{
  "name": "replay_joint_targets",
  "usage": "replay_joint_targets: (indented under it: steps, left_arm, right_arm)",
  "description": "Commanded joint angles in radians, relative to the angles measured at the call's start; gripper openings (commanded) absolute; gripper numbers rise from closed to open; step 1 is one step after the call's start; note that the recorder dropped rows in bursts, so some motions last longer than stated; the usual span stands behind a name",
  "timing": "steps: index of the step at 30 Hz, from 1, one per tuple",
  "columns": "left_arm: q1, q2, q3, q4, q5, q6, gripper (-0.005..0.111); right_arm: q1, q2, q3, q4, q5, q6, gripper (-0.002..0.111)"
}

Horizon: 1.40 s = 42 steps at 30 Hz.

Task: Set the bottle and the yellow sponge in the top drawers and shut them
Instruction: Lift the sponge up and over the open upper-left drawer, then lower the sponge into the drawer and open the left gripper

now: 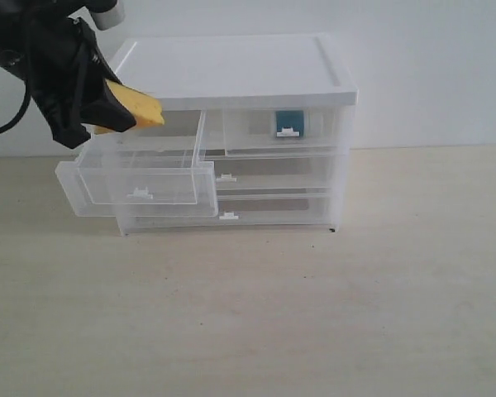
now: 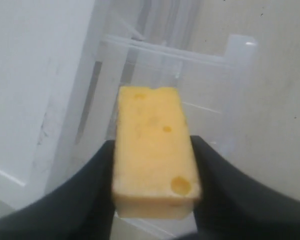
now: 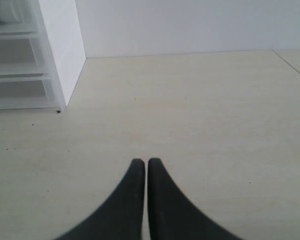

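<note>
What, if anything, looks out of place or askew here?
Only the open top-left drawer stands out. It is pulled far out and its front covers part of the middle drawer, so it may be sagging. Nothing looks spilled or damaged. The sponge is held in the left gripper.

Fig. 1. My left gripper (image 1: 122, 118): matte black, broad curved fingers (image 2: 75, 205), with a thin black cable (image 1: 11, 122) behind. My right gripper (image 3: 144, 163): black fingers (image 3: 127, 200) tapering to blunt tips.

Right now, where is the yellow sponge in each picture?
Exterior view: yellow sponge upper left, above the open drawer.
Left wrist view: sponge in the centre, between black fingers.
Right wrist view: not in it.
Shared landmark: the white cabinet.
</note>
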Motion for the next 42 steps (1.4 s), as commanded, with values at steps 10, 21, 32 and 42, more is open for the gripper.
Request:
replay_joint_targets:
  steps: [10,21,32,42]
  left_arm:
    - [0.033,0.16,-0.115,-0.077,0.049,0.272,0.004]
    - [0.033,0.233,-0.115,-0.101,-0.033,0.354,0.004]
    - [0.033,0.252,-0.115,-0.097,-0.08,0.356,0.034]
    - [0.033,0.252,-0.115,-0.097,-0.093,0.354,0.058]
  right_arm:
    - [-0.001,-0.007,0.004,-0.003,-0.006,0.0,0.0]
    - [-0.001,-0.007,0.004,-0.003,-0.006,0.0,0.0]
    - [-0.001,-0.007,0.004,-0.003,-0.006,0.0,0.0]
    - [-0.001,-0.007,0.004,-0.003,-0.006,0.0,0.0]
